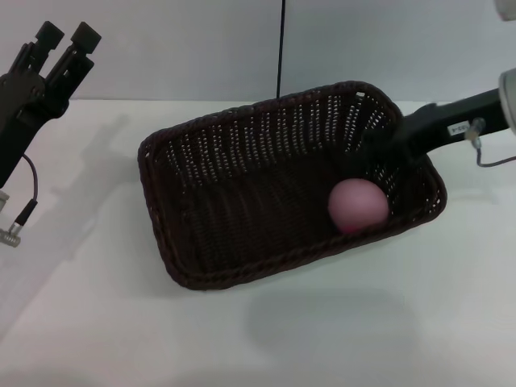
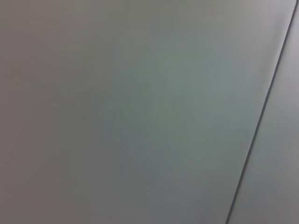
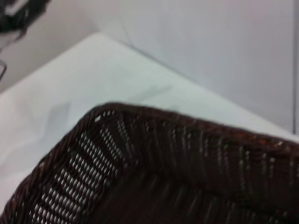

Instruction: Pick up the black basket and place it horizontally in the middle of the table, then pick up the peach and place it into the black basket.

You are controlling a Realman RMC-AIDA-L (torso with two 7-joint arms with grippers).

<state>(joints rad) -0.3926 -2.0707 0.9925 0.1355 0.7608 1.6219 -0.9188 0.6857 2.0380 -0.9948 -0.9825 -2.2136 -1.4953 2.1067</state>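
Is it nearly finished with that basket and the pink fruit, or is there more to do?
Nearly done, it seems. The black basket sits on the table roughly mid-table, though angled rather than square. The peach already lies inside it, at the end nearer the right arm. The right tool is at the basket's rim beside the peach; its fingers are hard to make out. The left tool is raised off to the side. Probably only pulling away remains.

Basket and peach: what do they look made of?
Basket: woven wicker or a look-alike, very dark brown-black, matte; strands, braided rim and openwork sides show. Peach: smooth, matte pink and evenly round, lying in the basket; possibly plastic or foam rather than real fruit, cannot tell.
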